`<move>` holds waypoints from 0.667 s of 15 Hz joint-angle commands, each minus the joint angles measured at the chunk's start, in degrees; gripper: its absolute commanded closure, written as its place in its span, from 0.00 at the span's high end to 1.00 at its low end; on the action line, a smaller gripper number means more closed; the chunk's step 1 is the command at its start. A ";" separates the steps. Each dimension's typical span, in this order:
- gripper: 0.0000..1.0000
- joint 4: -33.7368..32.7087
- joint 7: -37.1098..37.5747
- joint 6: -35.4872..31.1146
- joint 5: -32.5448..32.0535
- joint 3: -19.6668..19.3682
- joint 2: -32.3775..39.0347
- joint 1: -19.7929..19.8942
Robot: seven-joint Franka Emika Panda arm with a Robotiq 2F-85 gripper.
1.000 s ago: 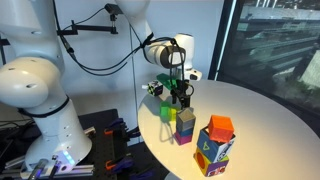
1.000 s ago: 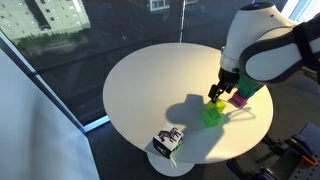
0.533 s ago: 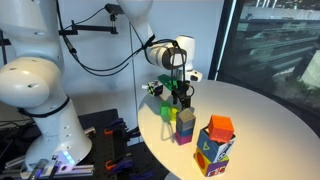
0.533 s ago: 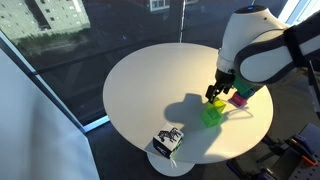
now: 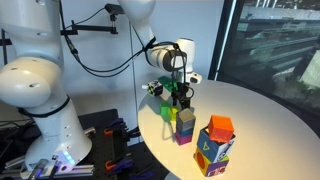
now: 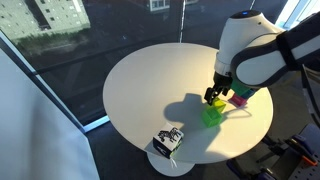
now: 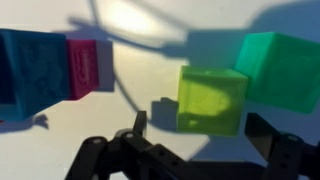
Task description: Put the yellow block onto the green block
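Note:
In the wrist view the yellow block (image 7: 212,98) sits on the white table, looking lime-tinted in this light. The green block (image 7: 275,65) stands just behind it to the right, close beside it. My gripper (image 7: 204,124) is open, its two dark fingers set wide on either side of the yellow block without touching it. In an exterior view the gripper (image 6: 214,97) hangs low over the yellow block (image 6: 217,101), with the green block (image 6: 212,115) next to it. In an exterior view the gripper (image 5: 178,98) is above the yellow block; the green block (image 5: 167,113) shows beside it.
A magenta cube (image 7: 85,68) and a bluish-grey cube (image 7: 30,70) stand to the left in the wrist view. A larger multicoloured block (image 5: 213,150) carries an orange piece (image 5: 220,127). A dark green-and-black object (image 5: 155,88) and a black-and-white object (image 6: 167,142) sit near the table edge.
The arm has shifted only slightly. The gripper stays open over the yellow block, and no block has moved.

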State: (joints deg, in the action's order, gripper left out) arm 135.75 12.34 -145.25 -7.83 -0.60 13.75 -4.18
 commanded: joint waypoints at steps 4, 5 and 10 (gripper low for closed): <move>0.75 -1.27 2.46 -0.53 -2.07 -1.30 1.80 -1.23; 0.75 -1.23 2.60 -0.63 -2.23 -1.40 1.87 -1.37; 0.34 -1.56 3.67 0.44 -2.53 -1.74 1.28 -1.70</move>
State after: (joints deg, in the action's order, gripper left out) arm 135.14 13.66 -145.25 -8.58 -1.44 15.19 -5.15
